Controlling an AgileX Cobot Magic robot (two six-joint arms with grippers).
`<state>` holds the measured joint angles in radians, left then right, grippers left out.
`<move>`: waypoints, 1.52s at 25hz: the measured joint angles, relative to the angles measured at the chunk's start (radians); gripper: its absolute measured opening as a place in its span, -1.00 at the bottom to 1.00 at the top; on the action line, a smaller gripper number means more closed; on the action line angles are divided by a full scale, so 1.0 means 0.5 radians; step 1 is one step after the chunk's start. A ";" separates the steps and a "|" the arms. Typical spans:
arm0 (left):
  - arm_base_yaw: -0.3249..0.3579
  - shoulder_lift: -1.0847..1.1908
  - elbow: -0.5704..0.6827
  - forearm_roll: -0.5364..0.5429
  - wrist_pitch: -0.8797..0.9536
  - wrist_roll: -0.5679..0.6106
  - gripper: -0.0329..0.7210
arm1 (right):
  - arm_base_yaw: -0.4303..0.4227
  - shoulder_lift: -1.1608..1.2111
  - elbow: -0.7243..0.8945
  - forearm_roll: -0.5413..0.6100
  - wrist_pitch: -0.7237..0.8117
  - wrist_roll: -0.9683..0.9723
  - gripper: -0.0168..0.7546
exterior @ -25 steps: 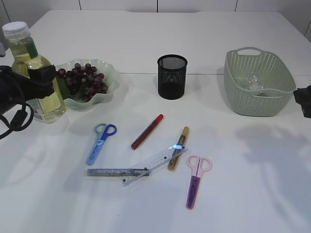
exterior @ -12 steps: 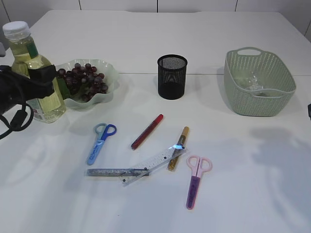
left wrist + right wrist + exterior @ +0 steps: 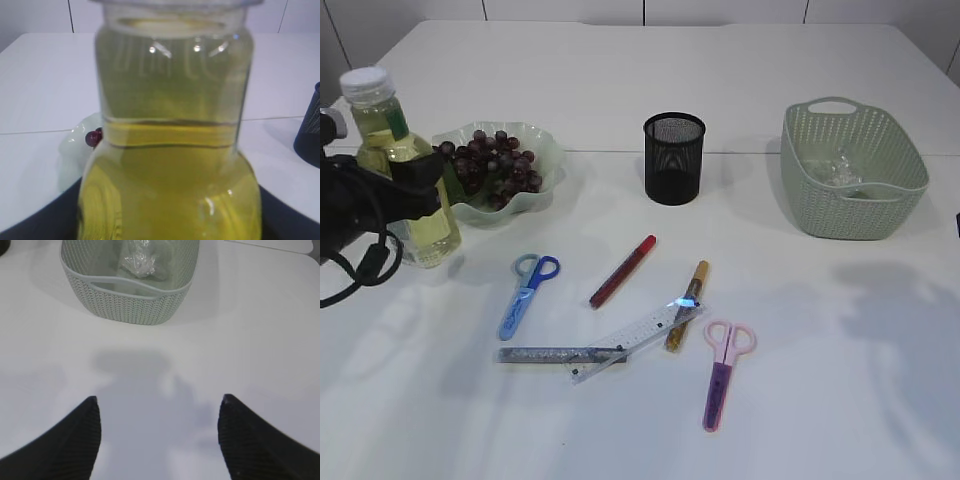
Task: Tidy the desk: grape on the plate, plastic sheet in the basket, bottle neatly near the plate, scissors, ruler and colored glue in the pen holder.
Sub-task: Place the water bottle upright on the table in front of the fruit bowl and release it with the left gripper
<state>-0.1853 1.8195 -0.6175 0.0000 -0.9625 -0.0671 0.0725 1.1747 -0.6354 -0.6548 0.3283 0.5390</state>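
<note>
Exterior view, far left: found left gripper (image 3: 415, 170) clamped round the mid body of bottle (image 3: 430, 230), just beside plate (image 3: 545, 150) on the bench (image 3: 620, 80). Couldn't confirm base contact with bench. Left wrist view: saw clear bottle wall and yellow liquid filling the middle of the frame, plate, bench and pen holder partly in view around it, with dark jaws at both lower corners. Judged bottle heavy, largely full, stiff, smooth and likely slippery. Rated a hold on the wide body safer than one on the narrow neck, and would keep it upright.

Logged grape (image 3: 490, 165) on plate, so counted that part as done.

Moving right: spotted blue scissors (image 3: 528, 292), dark ruler (image 3: 555, 354) crossing under clear ruler (image 3: 640, 335), red glue (image 3: 622, 270), gold glue (image 3: 688, 305) touching the clear ruler's upper end, and pink scissors (image 3: 722, 370). Found all lying flat on bench, none in pen holder (image 3: 674, 158), well apart behind them. Judged these light, stiff and thin. Would pinch glue sticks at mid-length and scissors near the pivot. Expected the flat rulers to be hard to get under, and the overlap to drag one along with the other.

Far right: saw crumpled plastic sheet (image 3: 840, 165) inside basket (image 3: 850, 215). Right wrist view: found right gripper (image 3: 157, 405) spread wide, empty, above bare bench near the basket.
</note>
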 joint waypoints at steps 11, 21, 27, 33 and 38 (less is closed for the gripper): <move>0.000 0.333 -0.017 -0.011 -0.207 0.009 0.27 | 0.000 0.000 0.000 -0.075 -0.035 0.004 0.51; 0.000 0.436 -0.152 -0.011 -0.232 0.009 0.27 | 0.000 0.000 0.000 -0.111 -0.038 0.004 0.51; 0.000 0.479 -0.176 -0.011 -0.282 0.012 0.27 | 0.000 0.000 0.000 -0.122 -0.038 0.004 0.51; 0.000 0.483 -0.176 -0.011 -0.294 0.015 0.29 | 0.000 0.000 0.000 -0.128 -0.038 0.004 0.51; 0.000 0.483 -0.176 -0.011 -0.294 0.015 0.37 | 0.000 0.000 0.000 -0.132 -0.042 0.004 0.51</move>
<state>-0.1853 2.0608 -0.7055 -0.0054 -1.1095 -0.0594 0.0725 1.1747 -0.6354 -0.7208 0.3071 0.5407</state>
